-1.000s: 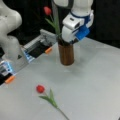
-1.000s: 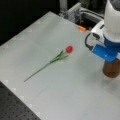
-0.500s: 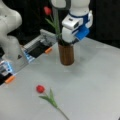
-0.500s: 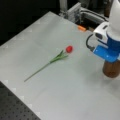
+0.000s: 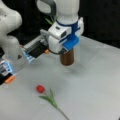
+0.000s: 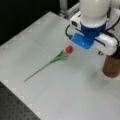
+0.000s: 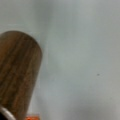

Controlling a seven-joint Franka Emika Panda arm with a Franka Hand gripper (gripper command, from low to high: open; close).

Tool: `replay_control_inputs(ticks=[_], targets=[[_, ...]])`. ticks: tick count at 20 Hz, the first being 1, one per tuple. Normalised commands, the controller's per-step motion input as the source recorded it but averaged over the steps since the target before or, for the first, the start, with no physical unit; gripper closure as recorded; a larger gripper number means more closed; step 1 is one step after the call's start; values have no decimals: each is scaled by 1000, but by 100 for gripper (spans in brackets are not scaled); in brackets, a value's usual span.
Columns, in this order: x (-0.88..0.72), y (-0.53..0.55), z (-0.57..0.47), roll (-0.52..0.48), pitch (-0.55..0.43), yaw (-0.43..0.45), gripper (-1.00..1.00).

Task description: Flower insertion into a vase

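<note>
Nearest me in a front view, I see a red-headed flower (image 5: 47, 96) with a thin green stem lying flat on the smooth pale table (image 5: 95, 90), well apart from the vase (image 5: 67, 58). That wood-grained brown cylinder stands upright beside the white-and-blue gripper (image 5: 65, 47); in both front views its top is hidden. I cannot tell how the jaws stand.

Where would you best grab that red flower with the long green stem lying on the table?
Probably the bare lower stem of the red flower, from straight above: it lies flat on the white table, thin and straight there, away from leaves and bloom. The gripper sits beside the brown wooden vase.
</note>
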Motion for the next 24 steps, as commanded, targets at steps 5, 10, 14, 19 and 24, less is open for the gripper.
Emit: replay_control_inputs(ticks=[5, 10, 14, 19, 24], targets=[[-25, -789, -183, 2, -123, 207, -100], [47, -709, -300, -108, -121, 246, -100], [27, -470, -324, -100, -88, 158, -100], [-7, -142, -275, -94, -98, 101, -100], [-70, 50, -375, -42, -94, 18, -100]])
